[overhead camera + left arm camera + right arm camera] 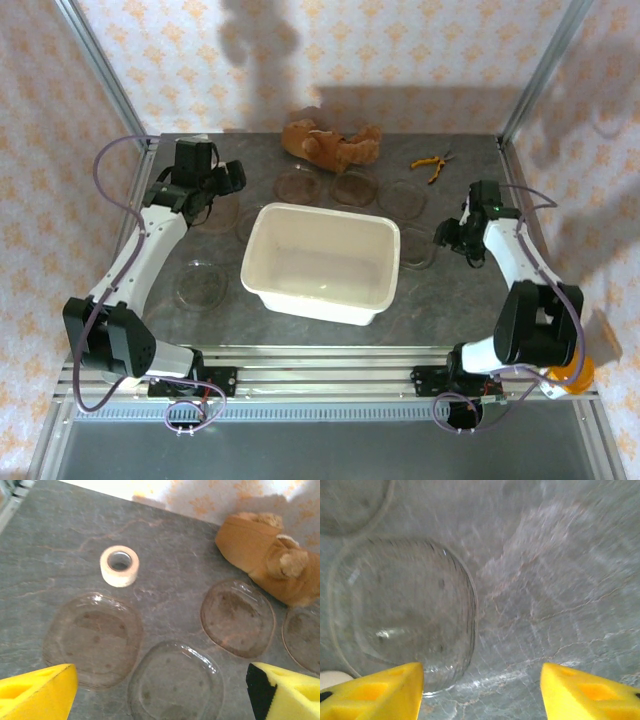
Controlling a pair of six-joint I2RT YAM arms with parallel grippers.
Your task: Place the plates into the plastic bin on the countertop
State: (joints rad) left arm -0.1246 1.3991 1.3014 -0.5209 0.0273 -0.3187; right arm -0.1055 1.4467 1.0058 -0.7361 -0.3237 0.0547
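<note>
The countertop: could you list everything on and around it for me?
Dark grey stone-look countertop: one, dark grey, under everything.
Cream-white rectangular plastic bin: one, cream-white, middle of the countertop, looks empty.
Round transparent glass-like plates: seven visible, faint brownish-grey, lying flat around the bin.
Brown plush teddy bear: one, brown, lying at the far edge.
Orange-handled pliers: one, orange, far right corner.
White tape roll: one, white, far left beside plates.
Robot arms: two, white and black, bases at the near edge.
Left gripper: yellow fingers, open above plates.
Right gripper: yellow fingers, open beside a plate.
</note>
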